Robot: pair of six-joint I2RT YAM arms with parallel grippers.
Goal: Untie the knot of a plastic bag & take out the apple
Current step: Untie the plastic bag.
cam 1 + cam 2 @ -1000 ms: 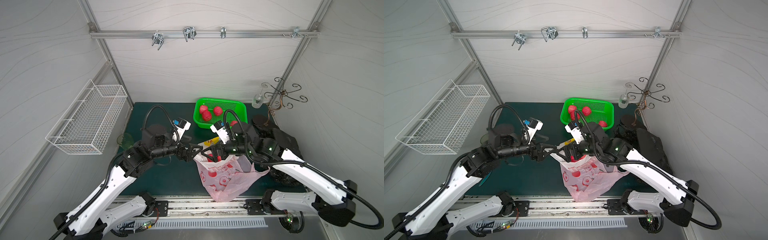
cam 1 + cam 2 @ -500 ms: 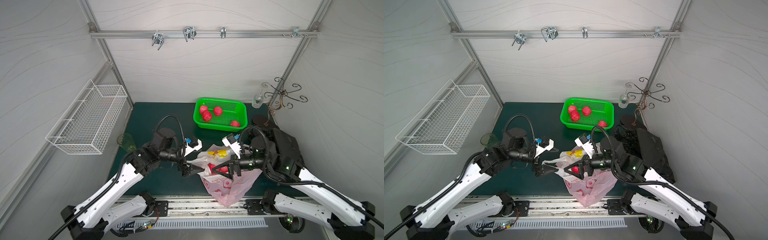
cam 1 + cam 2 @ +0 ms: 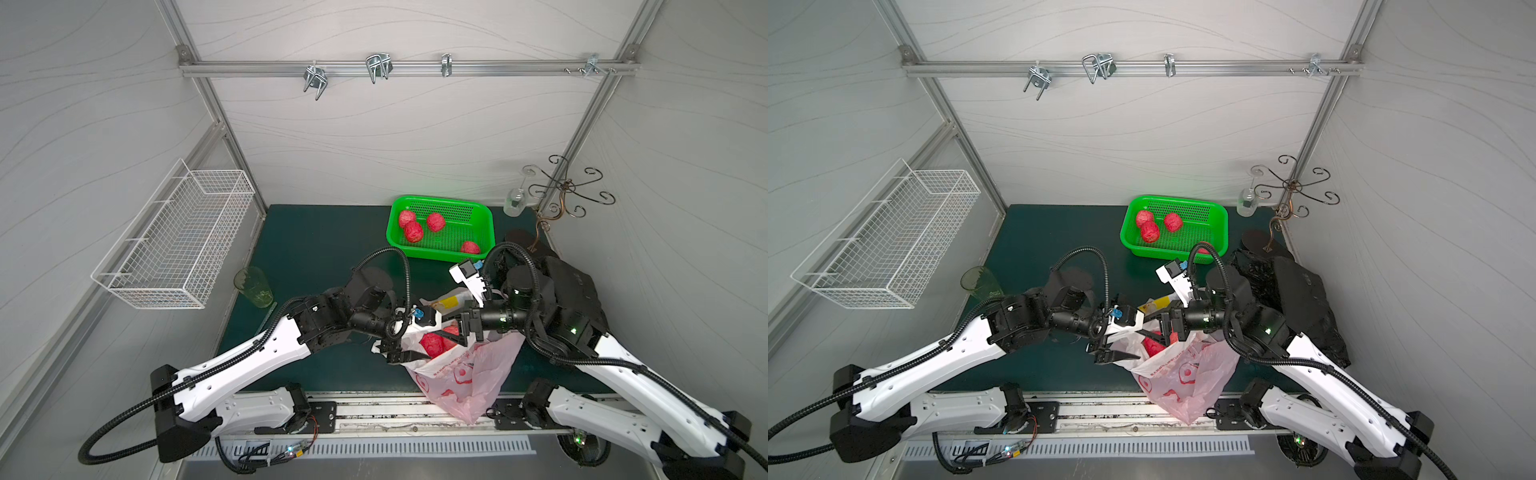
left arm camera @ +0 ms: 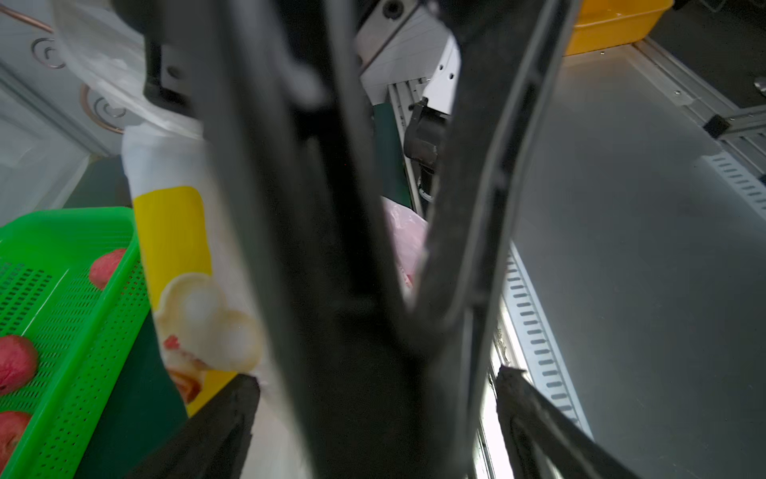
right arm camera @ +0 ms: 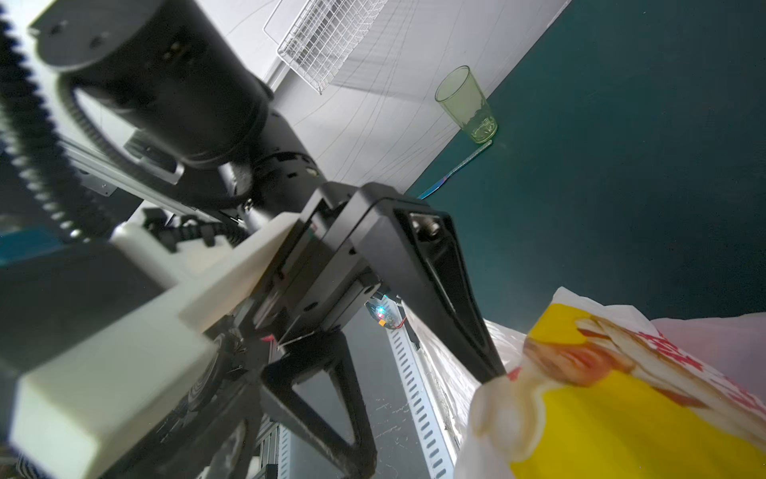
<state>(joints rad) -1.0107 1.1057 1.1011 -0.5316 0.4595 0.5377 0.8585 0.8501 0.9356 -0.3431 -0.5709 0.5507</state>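
In both top views a white wire basket (image 3: 174, 232) is seen fixed to the left wall, and a green cup (image 3: 254, 286) is stood at the left edge of the dark green table (image 3: 324, 249).

Toward the middle, the left gripper (image 3: 430, 332) is reached out level to the mouth of the plastic bag (image 3: 465, 374). Its jaws are spread wide. In the right wrist view one of its fingers (image 5: 447, 298) is pressed against the bag's rim while the other is kept clear of it; nothing is clamped.

The pink-printed bag is laid at the front edge of the table, with its bottom draped over the rail. Its mouth is held agape, and a red apple (image 3: 432, 344) is exposed inside it, between the two grippers. A yellow-printed wrapper (image 3: 449, 301) is lodged just behind the bag's mouth.

From the other side the right gripper (image 3: 453, 332) is pointed into the same opening. Its jaws are likewise parted wide and nothing is gripped.

Behind the bag, a green tray (image 3: 392, 226) is set near the back wall, and four loose apples (image 3: 435, 222) are held in it. At the far right a clear glass (image 3: 515, 201) is placed beside a curled metal stand (image 3: 561, 187), and a black sack (image 3: 573, 291) is heaped against the right wall.
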